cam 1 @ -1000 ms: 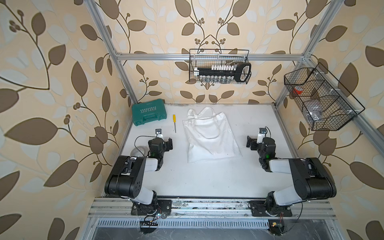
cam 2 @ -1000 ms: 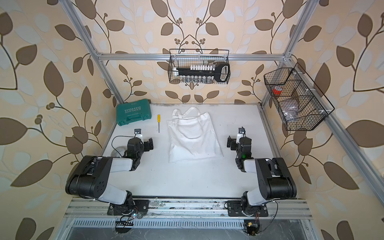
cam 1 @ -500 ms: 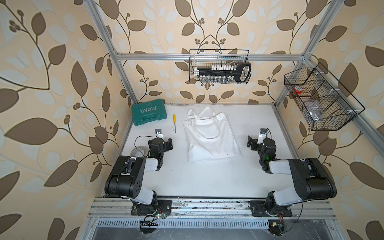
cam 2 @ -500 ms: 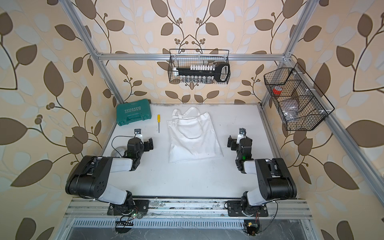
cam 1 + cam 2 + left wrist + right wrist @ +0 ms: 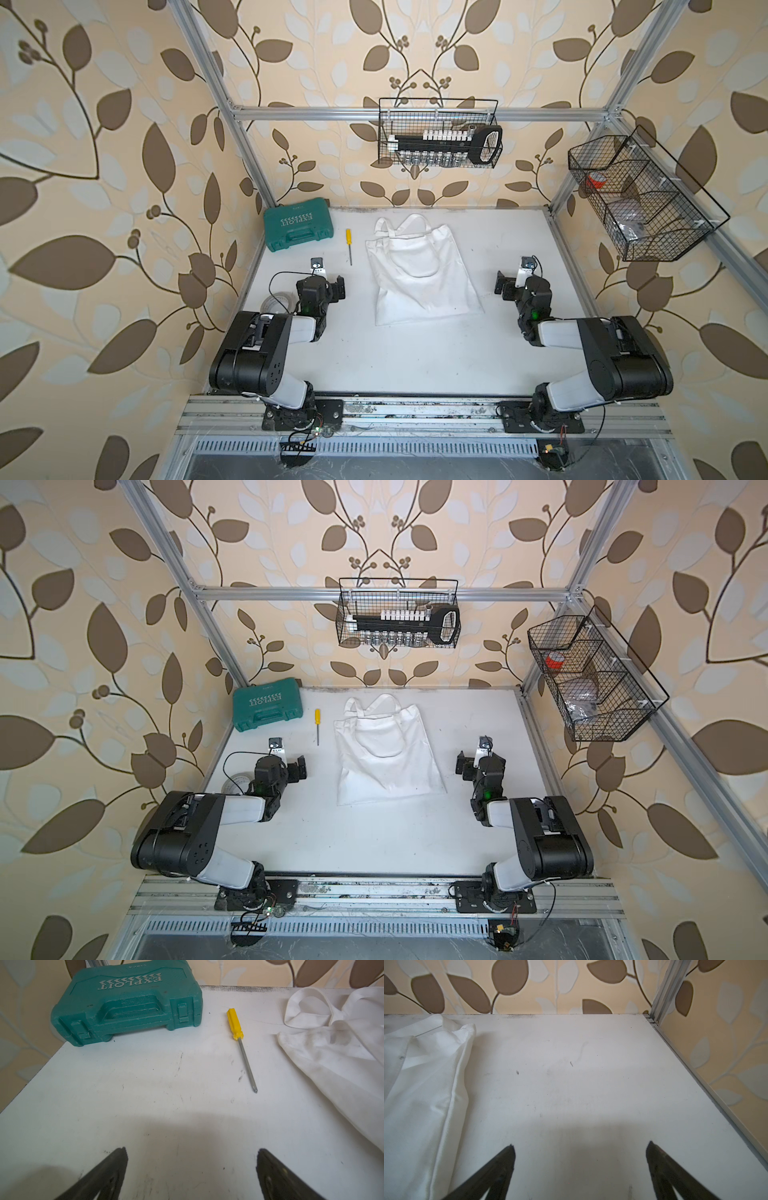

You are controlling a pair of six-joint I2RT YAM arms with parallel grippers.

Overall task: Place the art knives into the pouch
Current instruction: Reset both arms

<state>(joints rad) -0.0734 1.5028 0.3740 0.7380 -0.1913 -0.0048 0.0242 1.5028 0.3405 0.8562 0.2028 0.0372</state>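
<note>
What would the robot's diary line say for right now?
left gripper: open, empty | right gripper: open, empty | pouch: flat on table | screwdriver: between case and pouch

Bright, even light; soft shadows

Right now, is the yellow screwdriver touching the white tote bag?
Apart. The left wrist view shows a strip of bare table between the yellow screwdriver and the white tote bag.
</note>
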